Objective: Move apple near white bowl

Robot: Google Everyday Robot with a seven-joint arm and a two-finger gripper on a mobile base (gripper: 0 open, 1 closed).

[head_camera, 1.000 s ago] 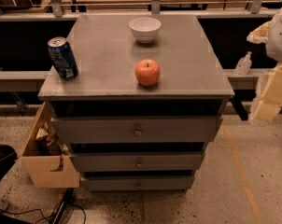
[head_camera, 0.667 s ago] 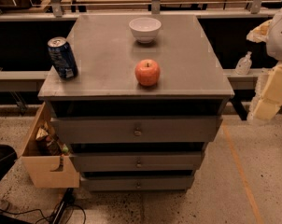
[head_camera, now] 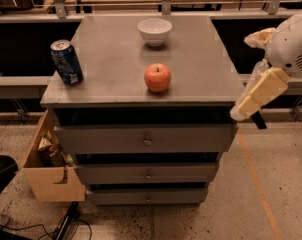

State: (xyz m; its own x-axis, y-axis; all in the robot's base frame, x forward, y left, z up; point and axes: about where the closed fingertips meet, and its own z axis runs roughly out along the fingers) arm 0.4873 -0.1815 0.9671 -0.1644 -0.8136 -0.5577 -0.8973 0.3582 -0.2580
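The apple (head_camera: 157, 78), red-orange with a short stem, sits on the grey cabinet top (head_camera: 201, 69) near the front edge, at the middle. The white bowl (head_camera: 155, 31) stands upright at the back of the top, straight behind the apple with a clear gap between them. My gripper (head_camera: 245, 109) hangs off the cabinet's right front corner, well above the height of the top. It is well right of the apple and holds nothing that I can see.
A blue soda can (head_camera: 66, 62) stands at the left front of the top. The cabinet has three drawers (head_camera: 147, 140) below. A cardboard box (head_camera: 50, 166) with clutter sits at its left side. Railings and benches run behind.
My gripper has moved left, toward the cabinet's right front corner. The apple, bowl and can have not moved.
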